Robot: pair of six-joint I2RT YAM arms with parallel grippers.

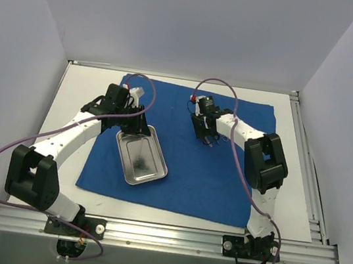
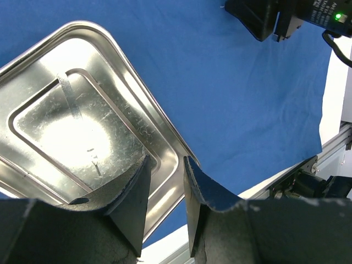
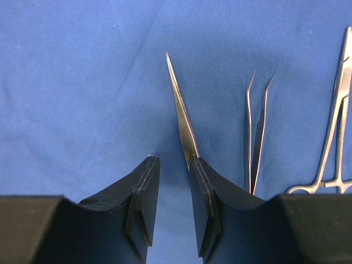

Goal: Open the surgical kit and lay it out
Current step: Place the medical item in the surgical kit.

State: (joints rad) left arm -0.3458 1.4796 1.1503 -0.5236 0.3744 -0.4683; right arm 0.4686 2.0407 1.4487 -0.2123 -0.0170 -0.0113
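While left gripper (image 2: pixel 166 162) straddles tray rim (image 2: pixel 135 91) (jaws apart) | right gripper (image 3: pixel 173 162) spread beside instrument (image 3: pixel 180 110)

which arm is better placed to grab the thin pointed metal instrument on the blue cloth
Right. The right hand hangs right over the thin pointed metal instrument on the royal-blue cloth, its shaft beside one finger. The left hand is at the shiny rectangular steel tray, farther away.
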